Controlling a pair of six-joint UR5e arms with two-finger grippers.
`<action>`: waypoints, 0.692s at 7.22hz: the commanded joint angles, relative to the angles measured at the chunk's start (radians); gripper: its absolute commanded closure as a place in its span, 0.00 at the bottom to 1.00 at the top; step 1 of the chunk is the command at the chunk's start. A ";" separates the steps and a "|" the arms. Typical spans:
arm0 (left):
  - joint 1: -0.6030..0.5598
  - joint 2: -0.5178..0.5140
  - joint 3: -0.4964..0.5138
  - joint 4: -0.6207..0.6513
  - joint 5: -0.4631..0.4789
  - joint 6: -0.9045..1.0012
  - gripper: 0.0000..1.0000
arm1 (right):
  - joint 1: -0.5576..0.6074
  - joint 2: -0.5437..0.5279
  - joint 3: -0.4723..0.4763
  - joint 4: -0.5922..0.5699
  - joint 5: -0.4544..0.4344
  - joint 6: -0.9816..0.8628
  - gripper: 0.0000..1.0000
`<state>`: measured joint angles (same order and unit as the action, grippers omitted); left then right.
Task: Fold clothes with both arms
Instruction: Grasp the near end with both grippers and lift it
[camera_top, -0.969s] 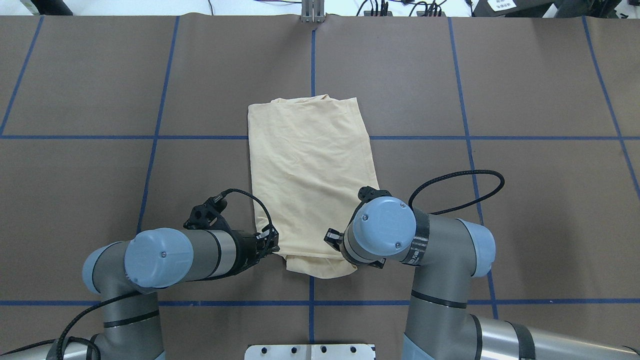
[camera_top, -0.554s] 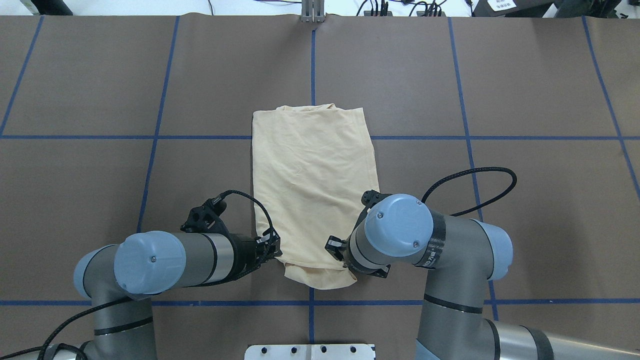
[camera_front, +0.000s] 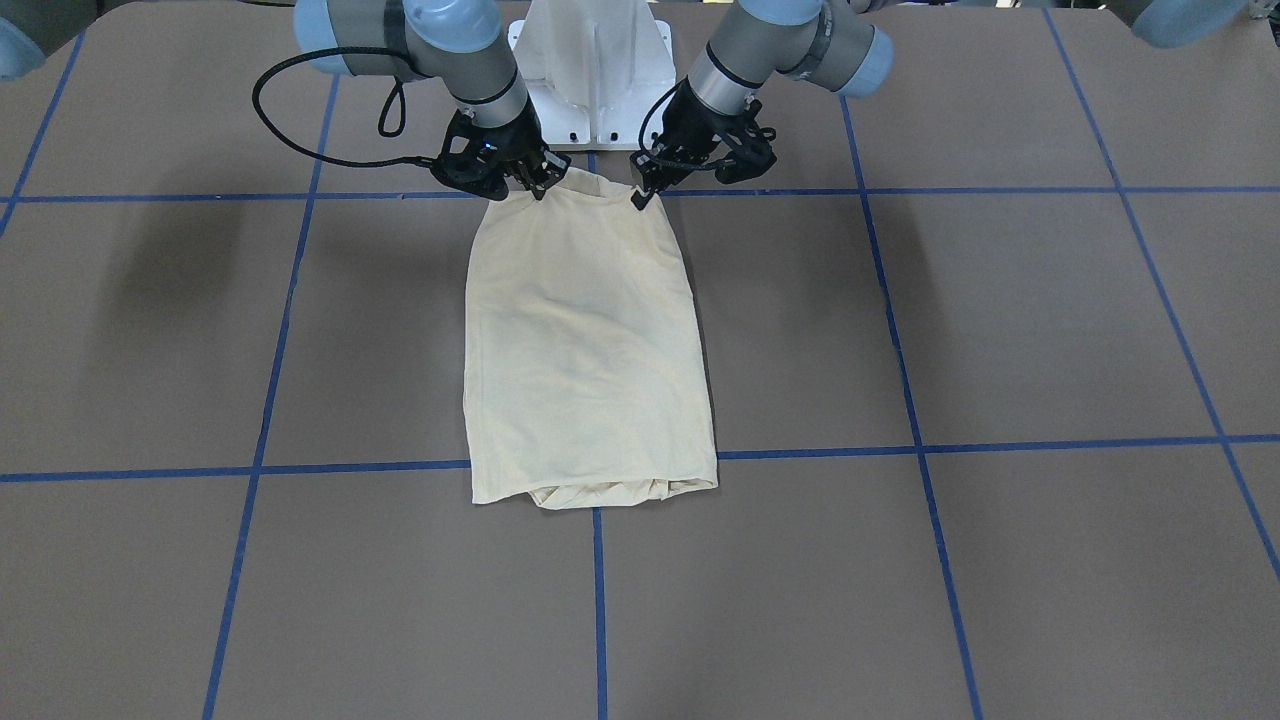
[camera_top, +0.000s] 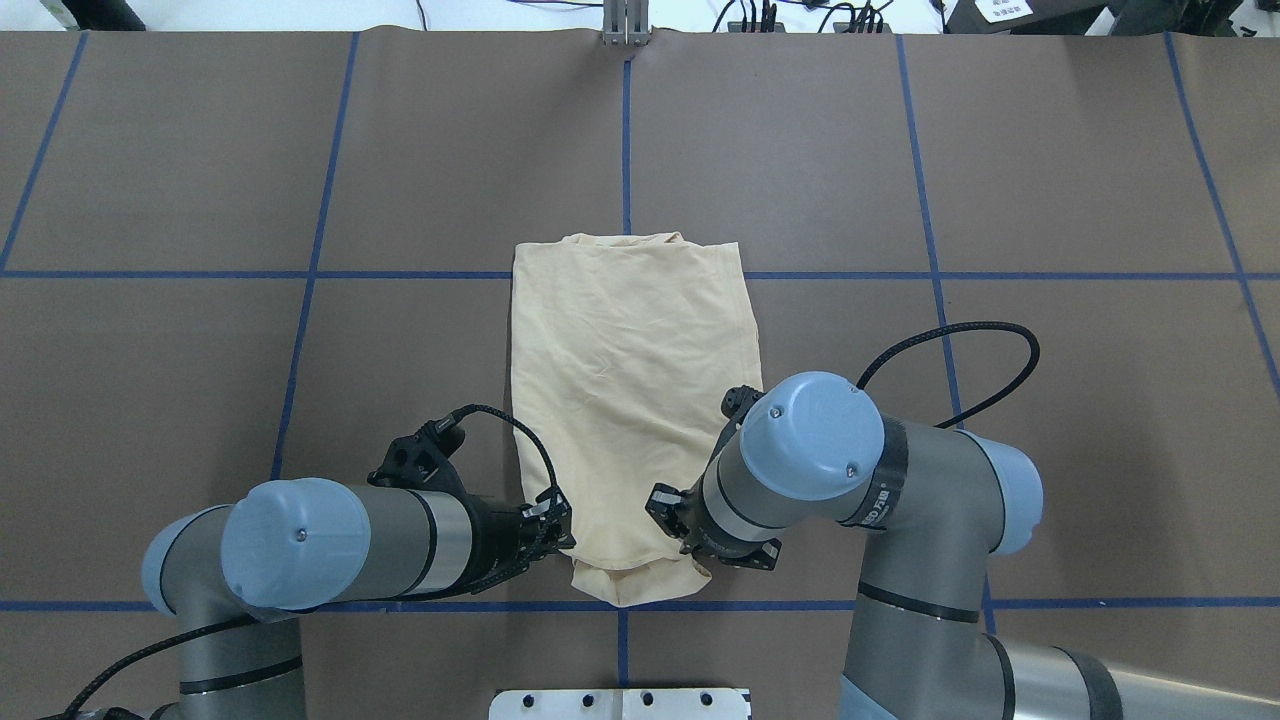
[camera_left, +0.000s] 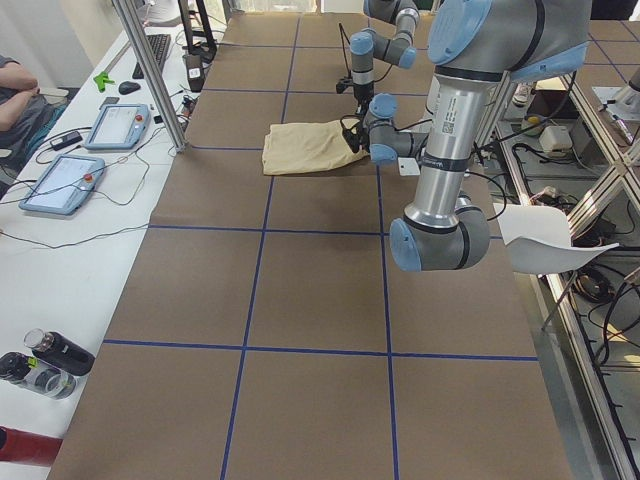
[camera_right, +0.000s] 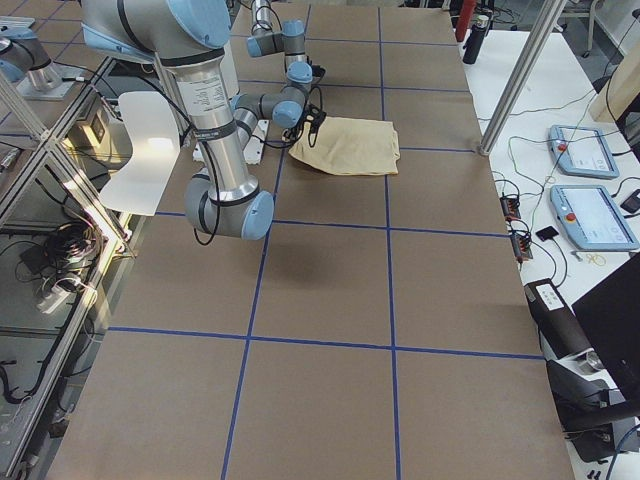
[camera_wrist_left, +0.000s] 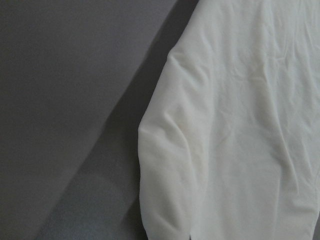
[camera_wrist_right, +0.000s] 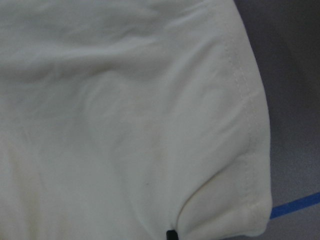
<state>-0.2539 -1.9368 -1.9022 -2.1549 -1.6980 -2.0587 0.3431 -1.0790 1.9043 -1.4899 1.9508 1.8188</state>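
Note:
The clothes are one pale cream-yellow shirt (camera_top: 630, 390), folded into a long rectangle on the brown table, plain side up. Its near end bunches at the blue tape line close to the robot. My left gripper (camera_top: 562, 530) is shut on the near left corner, and in the front-facing view that left gripper (camera_front: 640, 194) pinches the raised edge. My right gripper (camera_front: 537, 186) is shut on the other near corner; from overhead the wrist (camera_top: 715, 520) hides its fingers. Both wrist views show the shirt (camera_wrist_left: 235, 125) (camera_wrist_right: 125, 110). No print shows.
The white pedestal base (camera_front: 590, 70) stands just behind the shirt's gripped end. Blue tape lines (camera_top: 300, 273) divide the brown table cover. A side bench with tablets (camera_left: 118, 125) and bottles (camera_left: 45, 365) runs along the table's far edge, where a person's arm (camera_left: 15, 95) shows.
Both arms have pulled back toward the robot's base, dragging the shirt with them. Its far edge has slid nearer, almost down to the blue cross line.

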 joint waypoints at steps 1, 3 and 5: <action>-0.056 -0.014 -0.002 -0.002 -0.022 0.047 1.00 | 0.095 0.010 0.001 0.005 0.016 -0.009 1.00; -0.151 -0.048 0.009 -0.003 -0.022 0.098 1.00 | 0.175 0.025 -0.002 0.007 0.030 -0.015 1.00; -0.247 -0.143 0.142 -0.014 -0.031 0.147 1.00 | 0.233 0.080 -0.074 0.005 0.023 -0.079 1.00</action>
<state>-0.4448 -2.0276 -1.8377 -2.1619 -1.7230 -1.9396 0.5388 -1.0318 1.8748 -1.4852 1.9763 1.7759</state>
